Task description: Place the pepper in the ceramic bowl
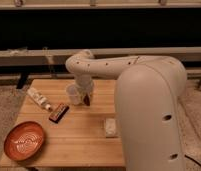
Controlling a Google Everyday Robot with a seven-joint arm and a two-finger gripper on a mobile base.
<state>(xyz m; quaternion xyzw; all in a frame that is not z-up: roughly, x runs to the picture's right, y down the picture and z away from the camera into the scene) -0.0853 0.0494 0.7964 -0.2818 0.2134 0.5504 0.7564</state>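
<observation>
The ceramic bowl (25, 141), orange-red with pale swirl lines, sits at the front left corner of the wooden table (84, 145). My gripper (87, 96) hangs over the table's back middle, just right of a small translucent plastic cup (73, 94). It is shut on the pepper (87, 101), a small dark red piece that points down from the fingers, above the tabletop. The gripper is well to the right of the bowl and farther back.
A flat dark red-brown bar (59, 112) lies between the cup and the bowl. A white bottle (39, 99) lies at the left. A pale packet (110, 126) lies at the front right. My large white arm (149, 100) covers the table's right side.
</observation>
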